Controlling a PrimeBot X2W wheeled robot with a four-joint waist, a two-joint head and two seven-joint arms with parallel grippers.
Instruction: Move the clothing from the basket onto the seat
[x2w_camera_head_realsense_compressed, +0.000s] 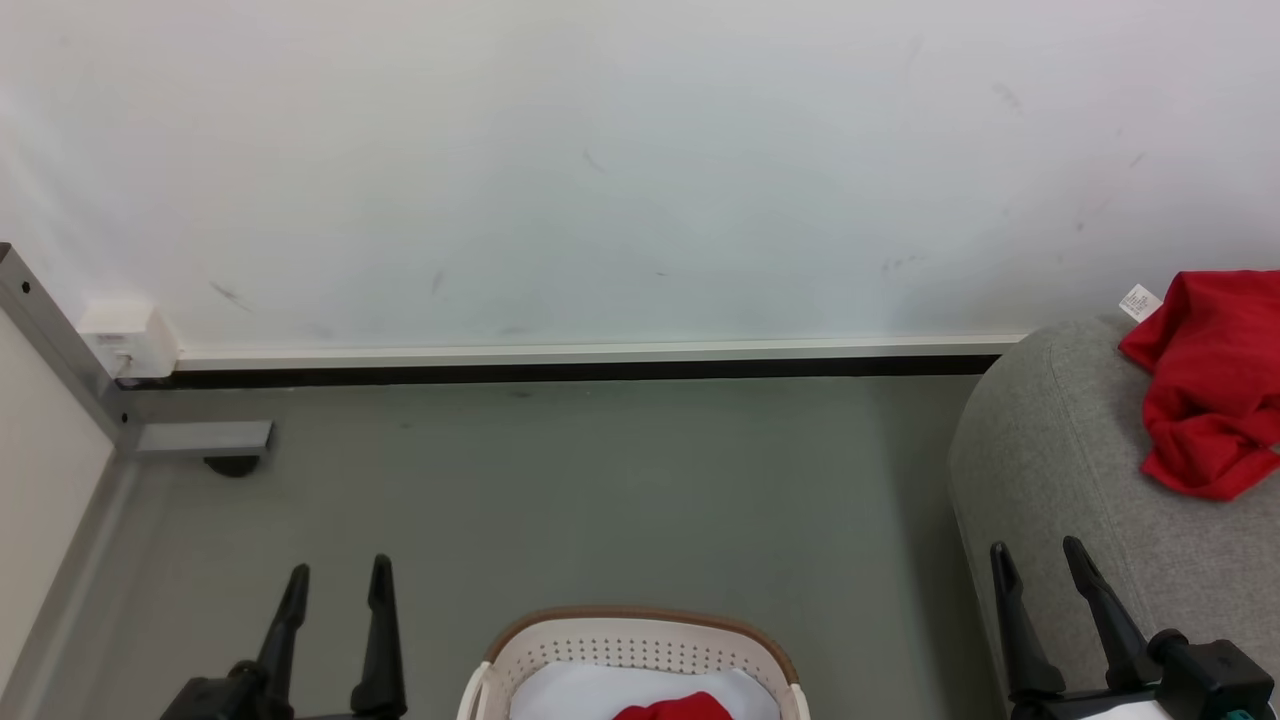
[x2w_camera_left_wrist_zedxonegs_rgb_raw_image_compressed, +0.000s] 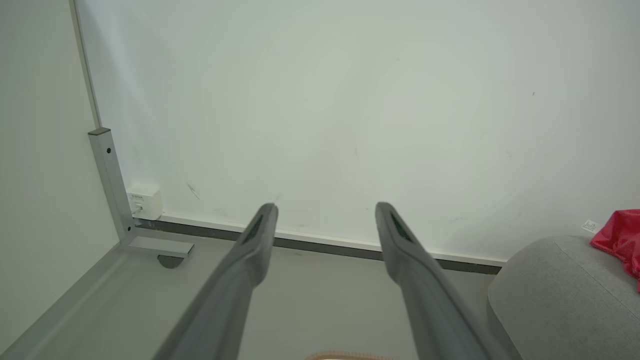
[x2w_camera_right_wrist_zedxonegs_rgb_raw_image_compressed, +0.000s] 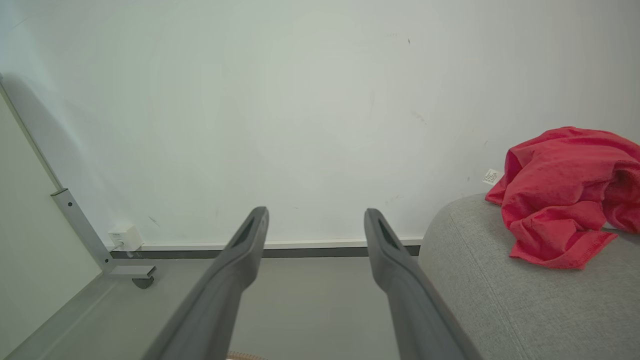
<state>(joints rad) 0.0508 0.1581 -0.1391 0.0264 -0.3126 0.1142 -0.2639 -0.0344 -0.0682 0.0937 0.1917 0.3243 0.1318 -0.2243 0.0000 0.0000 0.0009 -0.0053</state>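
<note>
A bright red soft fabric garment (x2w_camera_head_realsense_compressed: 672, 708) is seen as a sliver inside the oval white perforated plastic basket (x2w_camera_head_realsense_compressed: 640, 618). It lies low between the grippers, behind their fingertips, and its long axis cannot be told. The left gripper (x2w_camera_head_realsense_compressed: 340, 568) is judged slightly nearer than the right gripper (x2w_camera_head_realsense_compressed: 1035, 548); both are spread wide and empty. Two garments are counted: the second garment (x2w_camera_head_realsense_compressed: 1210, 390) is draped on the one large light grey upholstered seat (x2w_camera_head_realsense_compressed: 1050, 450).

Grey floor (x2w_camera_head_realsense_compressed: 620, 500), basket (x2w_camera_head_realsense_compressed: 640, 645), sofa (x2w_camera_head_realsense_compressed: 1050, 450) bearing red garment (x2w_camera_head_realsense_compressed: 1210, 380)
</note>
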